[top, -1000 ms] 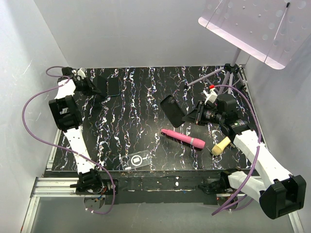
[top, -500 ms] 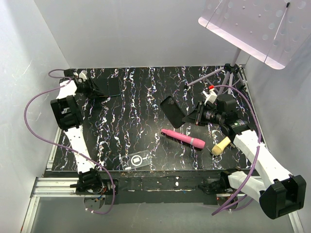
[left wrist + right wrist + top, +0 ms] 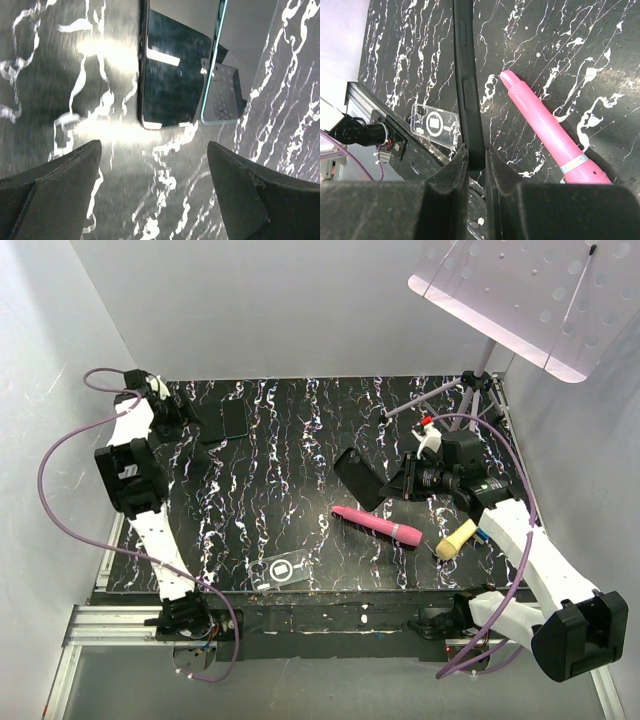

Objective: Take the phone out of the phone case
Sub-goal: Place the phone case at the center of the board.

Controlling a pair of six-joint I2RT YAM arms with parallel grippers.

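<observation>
Gaping left tool (image 3: 152, 150) over teal-edged phone (image 3: 170, 80) near table (image 3: 280, 470) edge; right tool (image 3: 475, 150) clamping matte phone case.

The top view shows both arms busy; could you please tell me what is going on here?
The right gripper is shut on a matte-black phone case, held on edge near a pink tube. The left gripper hangs open over the phone with the teal edge, which lies at the far left of the table. The clear phone case lies empty near the front edge, with neither arm touching it.
</observation>
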